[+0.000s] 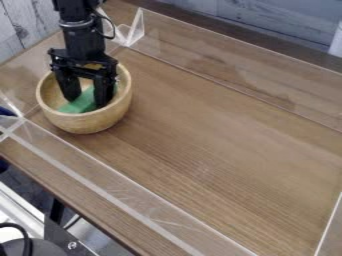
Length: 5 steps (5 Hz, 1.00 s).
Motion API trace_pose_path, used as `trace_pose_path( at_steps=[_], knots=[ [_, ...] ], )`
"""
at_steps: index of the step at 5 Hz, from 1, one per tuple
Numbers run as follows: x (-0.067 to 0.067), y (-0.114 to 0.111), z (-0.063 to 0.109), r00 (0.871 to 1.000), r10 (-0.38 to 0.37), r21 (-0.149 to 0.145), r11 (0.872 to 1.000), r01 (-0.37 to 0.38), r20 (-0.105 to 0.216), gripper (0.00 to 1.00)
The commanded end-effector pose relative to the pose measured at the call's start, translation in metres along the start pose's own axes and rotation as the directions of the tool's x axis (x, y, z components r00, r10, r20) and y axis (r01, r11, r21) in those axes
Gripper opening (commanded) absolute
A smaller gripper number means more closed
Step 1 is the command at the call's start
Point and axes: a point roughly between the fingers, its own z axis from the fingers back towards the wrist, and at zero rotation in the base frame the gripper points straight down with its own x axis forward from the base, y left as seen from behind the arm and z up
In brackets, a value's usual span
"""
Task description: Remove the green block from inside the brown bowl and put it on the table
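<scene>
1. Camera view, far left edge: a low clear acrylic wall [19, 128] runs along the near-left side of the table [214, 140], and a strip of pale, whitish surface shows beyond the table's upper-left corner.

2. Just right of that, in the upper-left part of the tabletop, sits the brown bowl [83, 117]. It is round, light wood, with a thick rim and a paler inside, and it stands upright on the wood-grain surface, close to the left wall.

3. Inside the bowl lies the green block [78, 99]. It is bright green, and I see only part of it, because my fingers stand in front of it. It rests low in the bowl, toward the side nearer the camera's left.

4. My gripper [83, 92] hangs straight down over the bowl from my dark arm, which enters from the top of the picture. My jaws are spread wide, with the black fingers [102, 88] reaching down inside the rim on either side of the block. Nothing is clamped between them; whether a fingertip touches the block I cannot tell.

5. Right of the bowl, near the back wall, a small clear acrylic bracket [132, 30] stands at the table's edge.

6. Further right, the brown tabletop stretches bare to the far clear wall [254, 50], which catches faint reflections along its length.
</scene>
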Motion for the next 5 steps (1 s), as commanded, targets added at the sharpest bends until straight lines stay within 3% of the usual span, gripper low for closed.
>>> trace_pose_path(
  at_steps=[1,3,4,5],
  knots=[
    [0.0102,0.0008,0.0274,0.996,-0.003,0.031,1.0,0.0,0.084,1.0],
    [0.0107,-0.0023,0.0284,0.997,-0.001,0.03,1.0,-0.001,0.081,1.0],
    [0.012,-0.0016,0.0254,0.997,0.002,0.03,1.0,-0.004,0.079,0.0],
    [0.0125,-0.0015,0.0246,0.997,0.003,0.03,1.0,-0.006,0.078,0.0]
  ],
)
